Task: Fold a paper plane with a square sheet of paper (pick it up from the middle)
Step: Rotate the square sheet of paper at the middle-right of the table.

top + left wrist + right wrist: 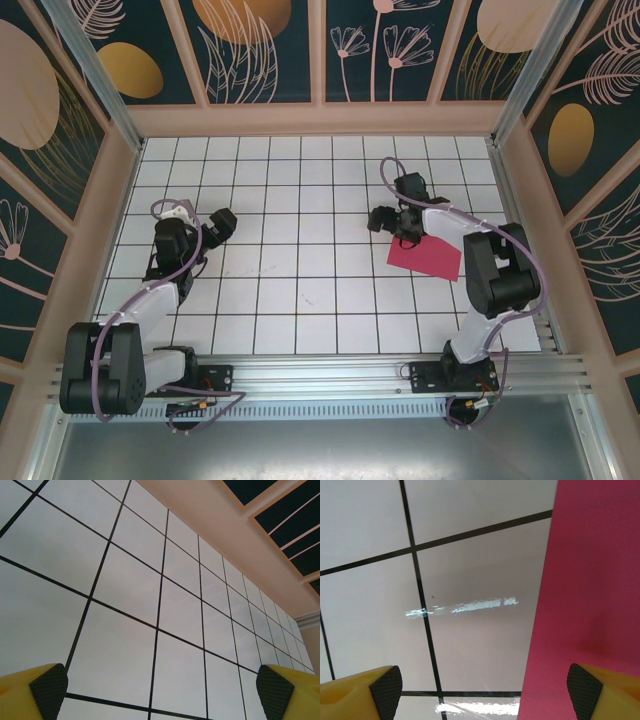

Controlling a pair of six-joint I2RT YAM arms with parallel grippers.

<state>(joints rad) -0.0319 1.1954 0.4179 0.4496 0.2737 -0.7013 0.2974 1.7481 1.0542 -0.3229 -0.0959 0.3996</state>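
Observation:
The square sheet of paper (430,260) is magenta-pink and lies flat on the tiled table (300,290), right of centre, partly under my right arm. My right gripper (393,228) hangs low over the sheet's left edge. In the right wrist view the paper (595,580) covers the right side, and the right gripper (482,695) is open, one pad over the paper and the other over bare tile. My left gripper (224,224) is at the left of the table, far from the sheet. In its wrist view the left gripper (160,690) is open over bare tiles. The paper plane is out of view.
White tiles with black lines run to a beige raised border (320,118) at the back and sides. Patterned wall panels (260,50) close the space in. An aluminium rail (330,375) carrying both arm bases runs along the near edge.

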